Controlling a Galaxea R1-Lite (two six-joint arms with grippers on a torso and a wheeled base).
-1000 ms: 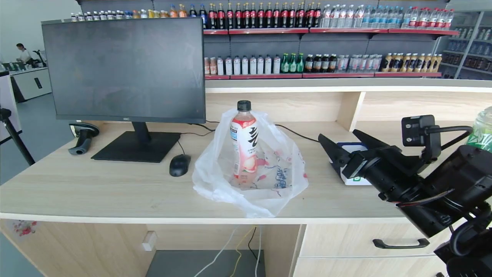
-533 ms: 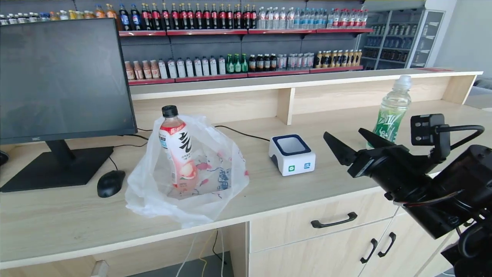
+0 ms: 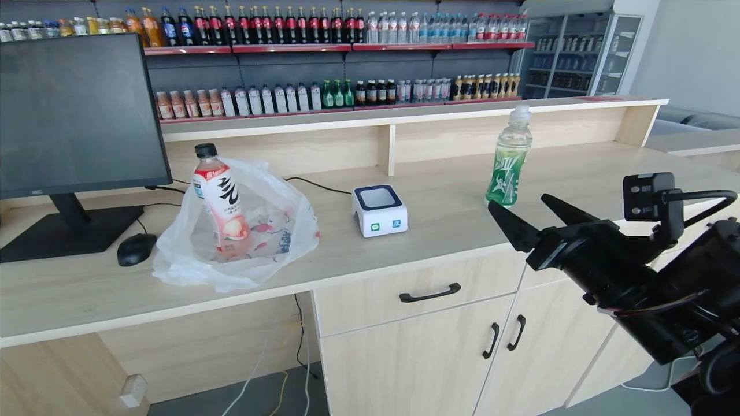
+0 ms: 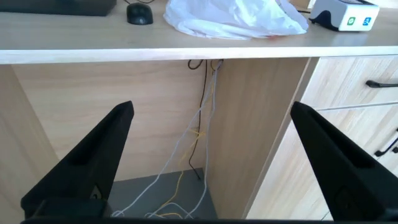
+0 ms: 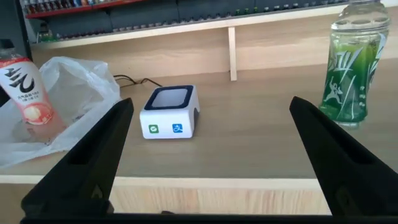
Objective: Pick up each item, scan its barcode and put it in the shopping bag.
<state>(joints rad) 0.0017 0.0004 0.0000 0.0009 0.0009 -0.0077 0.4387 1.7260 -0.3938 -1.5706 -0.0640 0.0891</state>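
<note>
A green drink bottle (image 3: 509, 159) (image 5: 351, 62) stands upright on the wooden counter (image 3: 439, 231), to the right of the white barcode scanner (image 3: 380, 210) (image 5: 169, 112). A pink drink bottle (image 3: 221, 199) (image 5: 28, 84) stands inside the clear plastic shopping bag (image 3: 277, 228) (image 5: 81, 99) left of the scanner. My right gripper (image 3: 518, 203) (image 5: 210, 109) hangs open and empty off the counter's front edge, pointing between the scanner and the green bottle. My left gripper (image 4: 211, 109) is open and empty below counter height, facing the counter's underside.
A monitor (image 3: 75, 110) and a black mouse (image 3: 136, 249) sit at the counter's left. A raised ledge with a divider (image 3: 384, 147) backs the counter, with shelves of bottles (image 3: 324, 92) behind. Below are a drawer handle (image 3: 430, 293), cabinet doors and hanging cables (image 4: 199, 143).
The head camera has swung right, so the whole scene shifted left and the green bottle is now fully in view. The right gripper stays open, now fronting the scanner-to-bottle stretch.
</note>
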